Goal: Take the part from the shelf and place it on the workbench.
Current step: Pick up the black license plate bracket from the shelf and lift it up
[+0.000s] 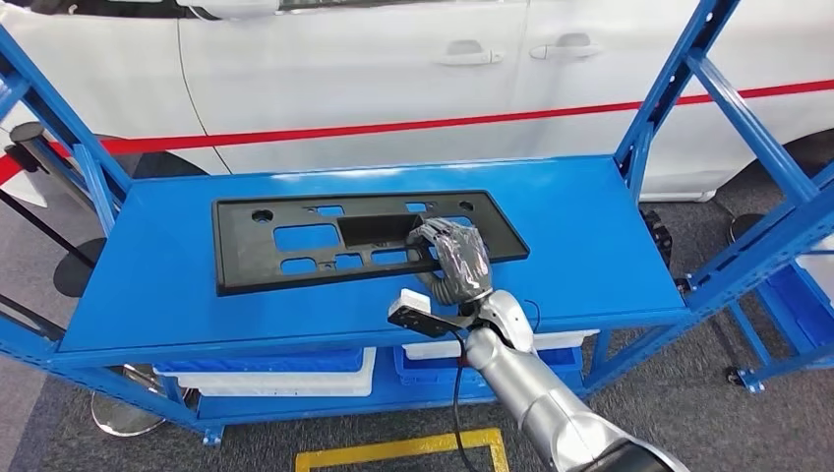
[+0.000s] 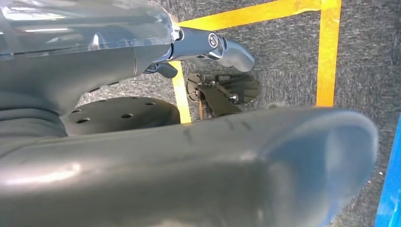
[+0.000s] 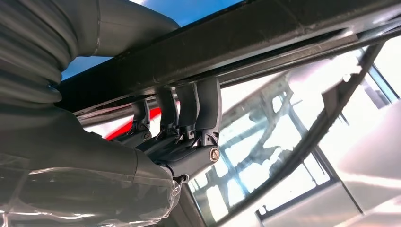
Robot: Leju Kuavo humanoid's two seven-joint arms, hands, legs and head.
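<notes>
While held up off the shelf (image 1: 590,236), the part (image 1: 295,241) is gripped by the right hand (image 1: 454,258).

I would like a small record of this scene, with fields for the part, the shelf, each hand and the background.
part: flat black plastic panel with cut-outs, held above the shelf top
shelf: blue metal rack; white and blue bins on its lower level
right hand: on the panel's near right part, fingers hooked over its edge
left hand: hangs above grey floor with yellow tape
background: white car with red stripe
</notes>
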